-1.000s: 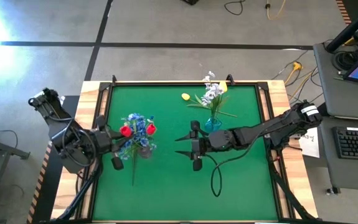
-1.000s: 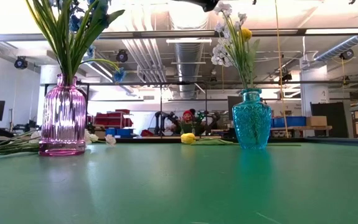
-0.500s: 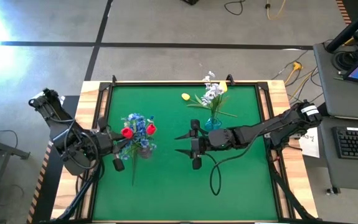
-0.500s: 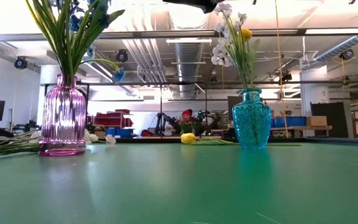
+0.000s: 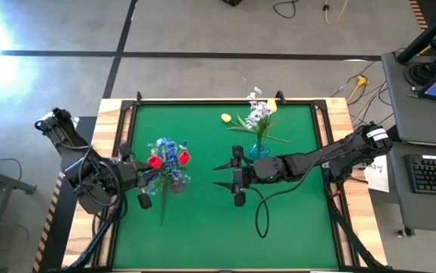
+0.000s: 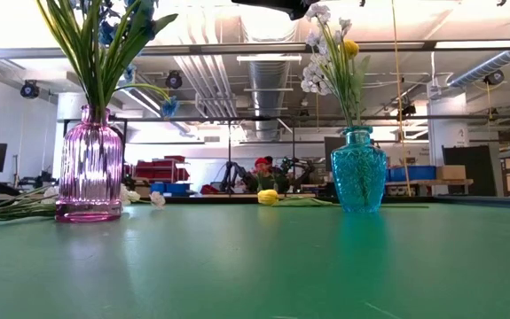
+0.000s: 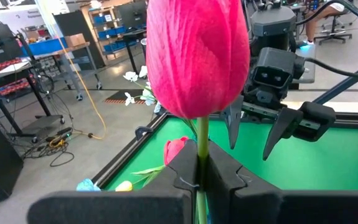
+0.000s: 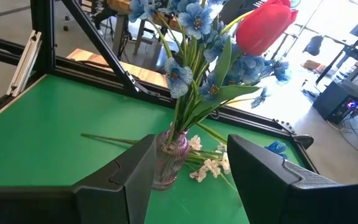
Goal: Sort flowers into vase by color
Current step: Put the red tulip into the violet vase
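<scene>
Change: left arm unmoved since the first earlier picture; right arm unmoved.
Table (image 5: 202, 227): green mat, wooden rim.
Right gripper (image 5: 225, 177): mid-table, fingers spread, empty, facing the pink vase.
Left gripper (image 7: 202, 177): beside the pink vase, fingers pressed together on a red tulip (image 7: 197, 56) stem.
Pink vase (image 6: 90, 164): blue flowers (image 5: 166, 149), another red tulip (image 5: 183, 157).
Teal vase (image 6: 358, 168): white flowers (image 5: 258, 112), yellow bud (image 6: 350, 47).
Loose yellow tulip (image 5: 226, 117): lying on the mat near the far edge.
</scene>
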Available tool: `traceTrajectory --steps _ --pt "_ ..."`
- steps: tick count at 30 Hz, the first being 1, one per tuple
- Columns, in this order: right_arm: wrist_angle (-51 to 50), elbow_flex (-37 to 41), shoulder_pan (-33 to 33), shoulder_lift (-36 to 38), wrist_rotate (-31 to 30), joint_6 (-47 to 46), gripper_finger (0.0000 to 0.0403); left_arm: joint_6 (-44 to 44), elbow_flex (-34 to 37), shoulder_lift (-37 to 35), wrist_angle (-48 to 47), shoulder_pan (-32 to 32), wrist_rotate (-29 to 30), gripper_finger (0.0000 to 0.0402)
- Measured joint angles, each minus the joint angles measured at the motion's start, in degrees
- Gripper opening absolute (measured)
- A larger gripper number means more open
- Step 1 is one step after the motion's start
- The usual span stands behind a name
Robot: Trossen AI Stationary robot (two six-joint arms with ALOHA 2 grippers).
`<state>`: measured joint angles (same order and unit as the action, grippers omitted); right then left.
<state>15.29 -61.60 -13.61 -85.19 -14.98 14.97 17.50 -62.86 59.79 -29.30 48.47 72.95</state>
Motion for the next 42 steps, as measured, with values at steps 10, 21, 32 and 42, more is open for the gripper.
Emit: traceTrajectory --steps 10,21,32,42 --pt "0.0 0.0 0.0 0.0 0.0 -0.6 0.0192 0.0 0.0 0.0 0.0 0.0 0.0 0.0" --pt "0.0 0.0 0.0 0.0 0.0 -1.0 0.0192 0.0 0.0 0.0 0.0 0.0 0.0 0.0" --pt "0.0 0.0 0.0 -0.1 0.0 -0.9 0.0192 -0.5 0.0 0.0 0.0 0.0 0.0 0.0" --pt "0.0 0.0 0.0 -0.1 0.0 -0.5 0.0192 -0.5 0.0 0.0 0.0 0.0 0.1 0.0"
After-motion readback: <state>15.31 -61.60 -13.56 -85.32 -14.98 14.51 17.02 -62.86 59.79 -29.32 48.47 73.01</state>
